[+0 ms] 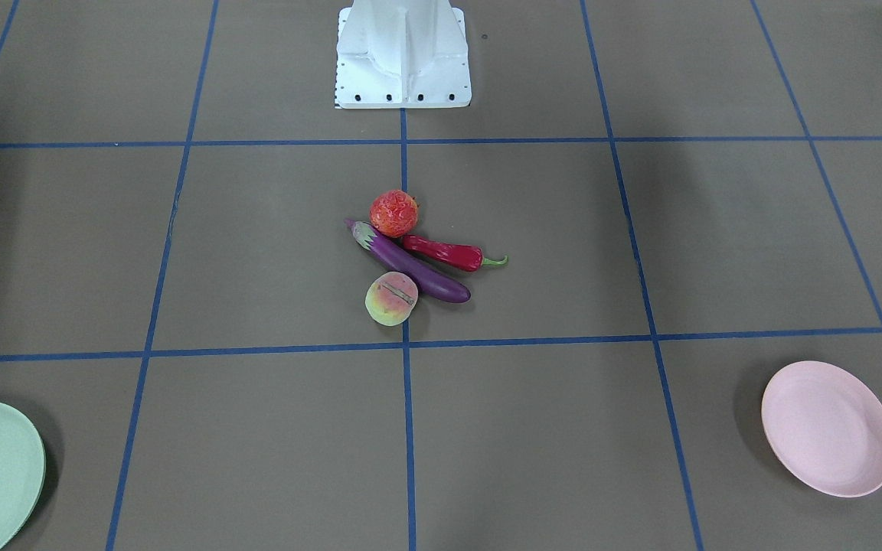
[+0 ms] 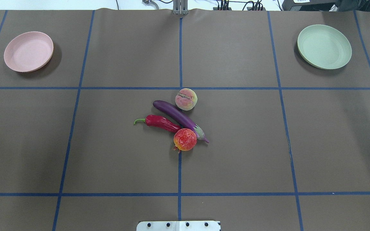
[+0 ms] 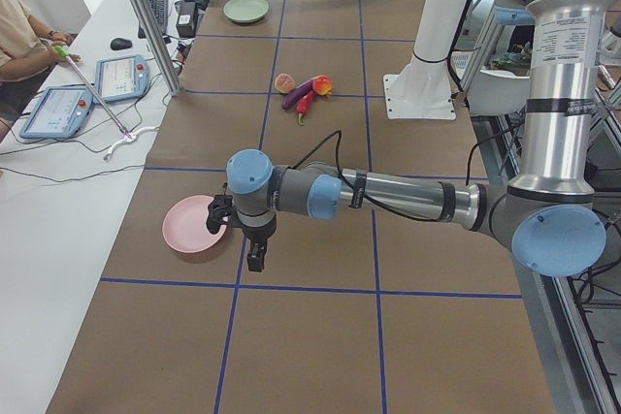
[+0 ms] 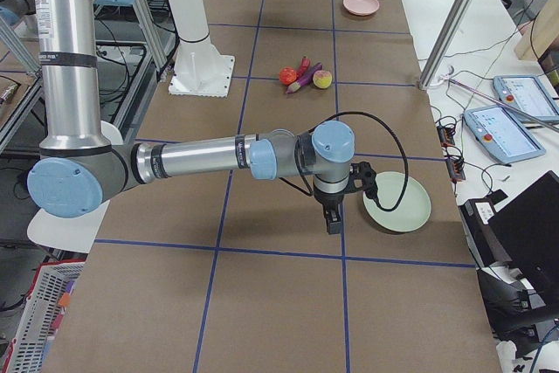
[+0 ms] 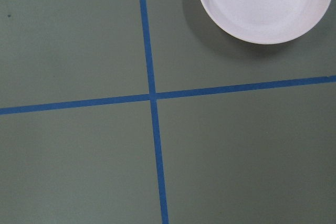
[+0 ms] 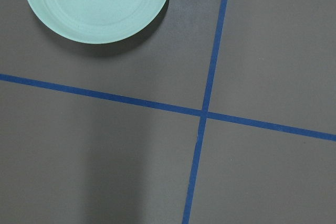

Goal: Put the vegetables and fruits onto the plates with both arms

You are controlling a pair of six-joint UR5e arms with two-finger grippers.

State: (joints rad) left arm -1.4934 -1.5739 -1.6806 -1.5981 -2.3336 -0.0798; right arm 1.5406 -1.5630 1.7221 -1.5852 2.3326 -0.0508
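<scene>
While the pink plate (image 2: 28, 51) and the green plate (image 2: 324, 47) both sit bare, the eggplant (image 2: 178, 118), chili (image 2: 161, 123), peach (image 2: 186, 99) and red-orange fruit (image 2: 185, 139) lie bunched on the middle of the bench (image 2: 108, 160), none placed yet, and the left hand (image 3: 255, 261) and right hand (image 4: 333, 224) hover beside those plates, open or closed cannot be told.

The eggplant (image 2: 178, 117) and chili pepper (image 2: 161, 122) have smooth, glossy skins that catch highlights. The round red-orange fruit (image 2: 185, 139) is rough and bumpy, and the peach (image 2: 186, 99) looks matt. The pink plate (image 2: 28, 51) and the mint green plate (image 2: 324, 46) look like matt plastic. The counter (image 2: 236, 144) is covered in matt brown paper lined with blue tape (image 2: 179, 173).
</scene>
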